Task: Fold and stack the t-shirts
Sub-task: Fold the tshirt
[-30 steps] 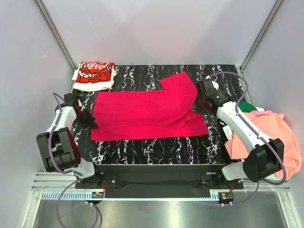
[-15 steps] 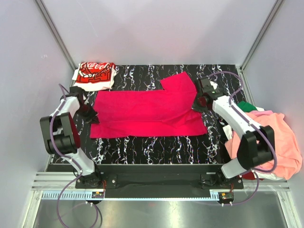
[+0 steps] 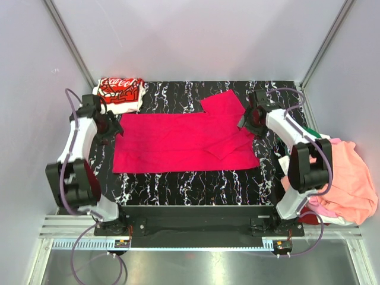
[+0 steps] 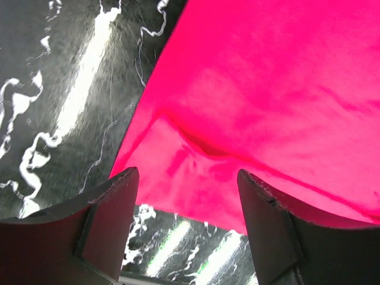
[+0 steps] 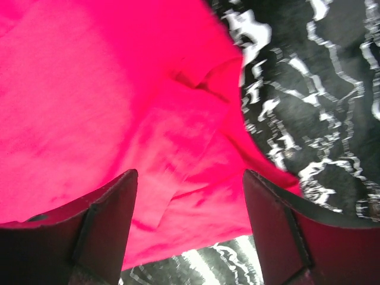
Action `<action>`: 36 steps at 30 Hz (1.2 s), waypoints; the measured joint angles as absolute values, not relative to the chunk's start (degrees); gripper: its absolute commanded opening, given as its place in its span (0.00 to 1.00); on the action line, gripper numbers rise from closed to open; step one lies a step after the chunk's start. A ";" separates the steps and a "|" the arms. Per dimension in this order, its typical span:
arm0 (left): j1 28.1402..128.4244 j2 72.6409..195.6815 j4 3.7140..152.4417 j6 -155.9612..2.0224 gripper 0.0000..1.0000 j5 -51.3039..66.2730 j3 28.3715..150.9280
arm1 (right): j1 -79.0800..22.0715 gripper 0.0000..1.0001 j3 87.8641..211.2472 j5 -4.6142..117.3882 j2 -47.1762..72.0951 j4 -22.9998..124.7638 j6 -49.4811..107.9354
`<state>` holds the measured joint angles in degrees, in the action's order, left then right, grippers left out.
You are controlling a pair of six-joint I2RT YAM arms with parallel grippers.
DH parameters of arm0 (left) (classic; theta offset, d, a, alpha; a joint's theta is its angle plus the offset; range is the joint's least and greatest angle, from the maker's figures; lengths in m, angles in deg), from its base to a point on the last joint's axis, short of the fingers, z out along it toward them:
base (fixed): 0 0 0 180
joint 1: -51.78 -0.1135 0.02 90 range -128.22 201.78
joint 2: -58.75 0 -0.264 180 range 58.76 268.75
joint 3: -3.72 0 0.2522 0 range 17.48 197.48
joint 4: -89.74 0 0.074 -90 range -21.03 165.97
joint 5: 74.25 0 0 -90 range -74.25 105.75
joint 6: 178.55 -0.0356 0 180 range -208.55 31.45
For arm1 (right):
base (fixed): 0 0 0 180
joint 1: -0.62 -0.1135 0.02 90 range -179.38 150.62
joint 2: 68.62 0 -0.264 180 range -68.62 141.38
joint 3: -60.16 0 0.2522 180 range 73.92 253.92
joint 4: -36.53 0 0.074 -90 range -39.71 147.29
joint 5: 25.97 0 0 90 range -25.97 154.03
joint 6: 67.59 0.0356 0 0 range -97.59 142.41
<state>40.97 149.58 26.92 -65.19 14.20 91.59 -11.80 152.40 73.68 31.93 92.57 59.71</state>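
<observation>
1. Robot lab test cell, not a home or a shop.
2. Plain pale wall panels (image 3: 196, 41) box in the space behind the left tool (image 3: 111, 126) and right tool (image 3: 246, 122) and on their outer sides.
3. Bare aluminium struts (image 3: 68, 41) run up the corners behind the tools.
4. The black, white-veined tabletop (image 3: 178, 184) under the tools sits on a metal rail frame (image 3: 196, 228). The left arm (image 3: 77, 139) and right arm (image 3: 285, 127) are bolted there, on the near side.
5. Exposed purple cables (image 3: 67, 104) loop off the arms.
</observation>
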 measured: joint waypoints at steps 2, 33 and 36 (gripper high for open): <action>42.09 144.10 27.38 -65.37 0.72 14.73 88.44 | -12.09 0.73 149.97 71.49 29.29 90.84 59.80; 45.02 121.74 28.73 -67.38 0.71 12.54 69.40 | -16.50 0.23 139.18 60.37 35.95 77.92 61.57; 45.02 121.87 29.08 -67.38 0.71 12.52 69.40 | -16.50 0.07 140.16 60.35 36.57 77.88 61.15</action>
<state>45.02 121.87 29.08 -67.38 12.52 69.40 -16.50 140.16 60.35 36.57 77.88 61.15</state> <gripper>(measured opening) 0.711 0.185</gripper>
